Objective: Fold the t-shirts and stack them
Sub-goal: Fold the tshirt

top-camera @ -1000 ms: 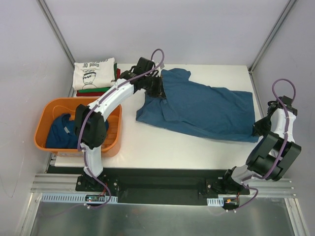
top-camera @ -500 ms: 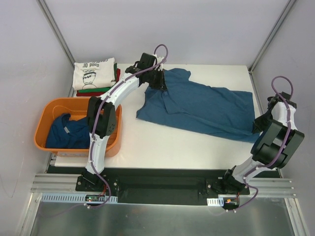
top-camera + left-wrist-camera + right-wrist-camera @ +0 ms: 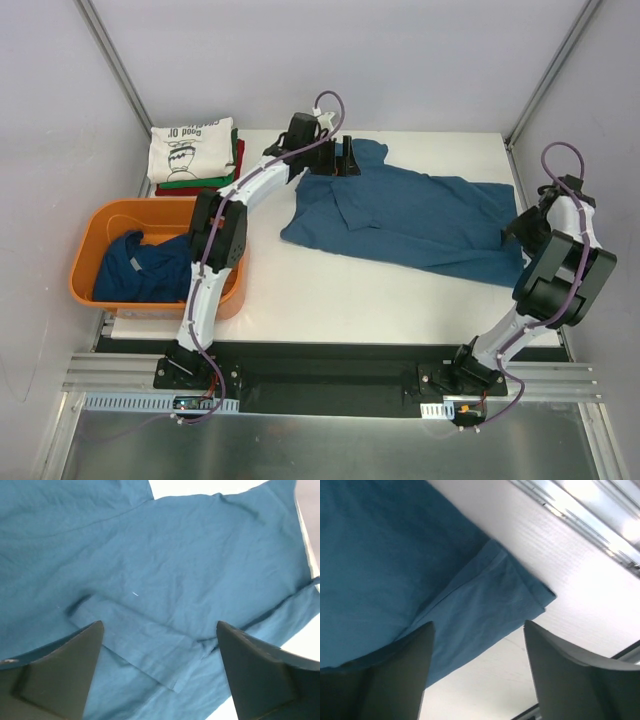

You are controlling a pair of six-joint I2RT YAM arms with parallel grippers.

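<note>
A dark blue t-shirt (image 3: pixel 415 222) lies spread across the white table (image 3: pixel 330 290), its length running left to right. My left gripper (image 3: pixel 346 160) hovers open over its back left part; in the left wrist view my left gripper (image 3: pixel 157 629) has nothing between its fingers and a flat sleeve (image 3: pixel 150 647) lies below. My right gripper (image 3: pixel 513 229) hangs open over the shirt's right hem. In the right wrist view my right gripper (image 3: pixel 477 628) is empty above the hem corner (image 3: pixel 512 592). A folded stack with a cream printed t-shirt (image 3: pixel 192 146) on top sits back left.
An orange tub (image 3: pixel 92 245) at the left edge holds another dark blue shirt (image 3: pixel 140 272). Green and red folded shirts (image 3: pixel 195 184) show under the cream one. Metal frame posts rise at the back corners, and the table's right edge runs beside my right arm.
Both grippers have opened and let go of the blue t-shirt, which now lies flatter. My left gripper moved back and right; my right gripper moved toward the back.
</note>
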